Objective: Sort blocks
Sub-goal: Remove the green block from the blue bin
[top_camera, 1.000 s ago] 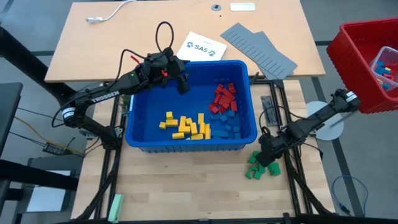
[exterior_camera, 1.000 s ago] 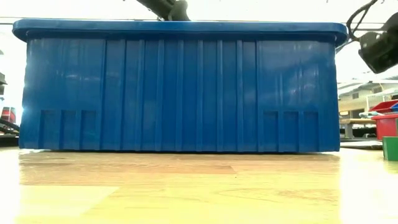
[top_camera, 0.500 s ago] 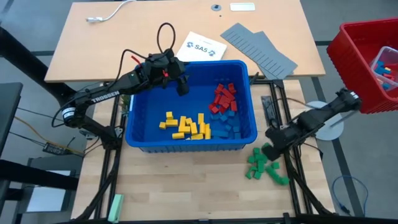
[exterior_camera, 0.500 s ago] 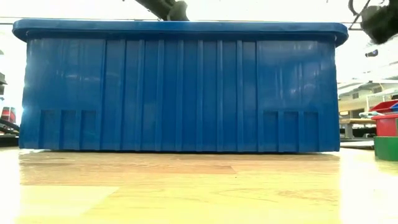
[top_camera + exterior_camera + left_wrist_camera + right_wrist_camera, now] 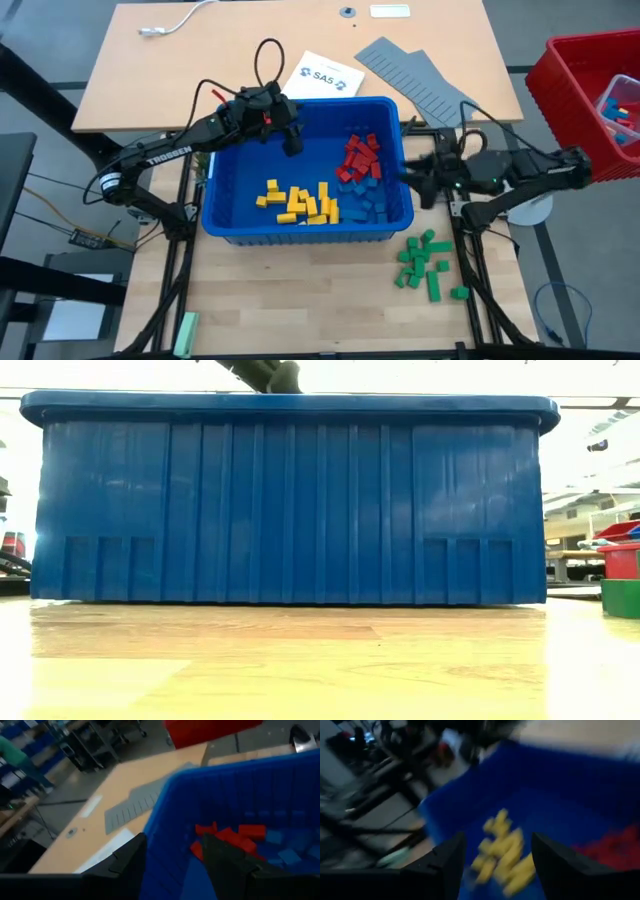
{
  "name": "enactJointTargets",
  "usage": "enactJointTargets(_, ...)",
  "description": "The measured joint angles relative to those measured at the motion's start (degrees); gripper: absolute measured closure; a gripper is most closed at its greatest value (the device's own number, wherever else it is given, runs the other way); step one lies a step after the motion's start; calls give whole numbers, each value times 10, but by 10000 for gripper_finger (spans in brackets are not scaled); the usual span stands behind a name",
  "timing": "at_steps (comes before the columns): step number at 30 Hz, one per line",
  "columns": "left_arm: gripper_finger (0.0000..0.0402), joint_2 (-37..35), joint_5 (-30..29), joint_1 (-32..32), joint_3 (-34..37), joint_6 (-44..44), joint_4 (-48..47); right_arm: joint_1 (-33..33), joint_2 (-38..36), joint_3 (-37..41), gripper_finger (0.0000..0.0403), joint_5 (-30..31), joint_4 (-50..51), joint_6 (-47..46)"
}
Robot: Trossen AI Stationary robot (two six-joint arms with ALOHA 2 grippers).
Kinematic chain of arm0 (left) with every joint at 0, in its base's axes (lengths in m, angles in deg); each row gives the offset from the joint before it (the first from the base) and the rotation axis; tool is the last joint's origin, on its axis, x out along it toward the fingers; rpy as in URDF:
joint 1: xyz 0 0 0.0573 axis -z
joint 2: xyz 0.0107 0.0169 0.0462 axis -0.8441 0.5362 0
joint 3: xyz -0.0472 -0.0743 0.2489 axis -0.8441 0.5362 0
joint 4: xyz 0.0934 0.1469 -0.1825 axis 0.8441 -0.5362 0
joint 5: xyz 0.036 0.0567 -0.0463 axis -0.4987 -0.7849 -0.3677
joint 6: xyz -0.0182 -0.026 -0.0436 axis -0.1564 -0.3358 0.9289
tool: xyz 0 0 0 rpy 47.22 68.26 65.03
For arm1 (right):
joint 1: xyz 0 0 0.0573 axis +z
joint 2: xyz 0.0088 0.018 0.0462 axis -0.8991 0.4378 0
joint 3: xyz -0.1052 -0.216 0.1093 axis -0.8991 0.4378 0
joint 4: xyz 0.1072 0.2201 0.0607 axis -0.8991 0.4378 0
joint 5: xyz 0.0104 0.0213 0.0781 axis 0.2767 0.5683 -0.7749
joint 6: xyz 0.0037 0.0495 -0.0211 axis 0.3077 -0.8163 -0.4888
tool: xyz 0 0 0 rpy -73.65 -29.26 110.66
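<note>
Blocks [image 5: 351,170] at frame centre look light, rigid, slick; pinch the long sides. Right gripper [image 5: 410,177] gapes empty; left gripper [image 5: 292,140] likewise.

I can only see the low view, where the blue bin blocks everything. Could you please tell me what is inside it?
Observer: Three colour groups lie in the blue bin: yellow blocks toward its left, red blocks at the far right, and blue blocks just in front of the red.
Operator: Thank you. Where are the green ones?
Observer: The green blocks lie in a loose pile on the table outside the bin, off its near right corner.
Operator: And where are the grippers?
Observer: The right gripper hangs open and empty at the bin's right rim. The left gripper hangs open over the bin's far left part.
</note>
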Motion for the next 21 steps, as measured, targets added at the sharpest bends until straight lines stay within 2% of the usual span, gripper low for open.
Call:
enactJointTargets(5, 202, 0, 15, -1, 0, 19, -117, -82, 41, 0, 196, 37, -91, 194)
enactJointTargets(8, 202, 0, 70, -7, 0, 34, -197, -138, 73, 0, 196, 50, -98, 254)
enactJointTargets(11, 202, 0, 113, -20, 0, 62, -236, -198, 106, 1, 193, 41, -103, 305)
enactJointTargets(13, 202, -4, 139, -34, 0, 80, -250, -239, 126, 1, 185, -7, -123, 342)
enactJointTargets(18, 202, -10, 155, -56, 0, 104, -284, -332, 171, 1, 157, -190, -193, 425)
enactJointTargets(21, 202, -6, 155, -60, 0, 104, -305, -372, 200, 1, 142, -254, -221, 466)
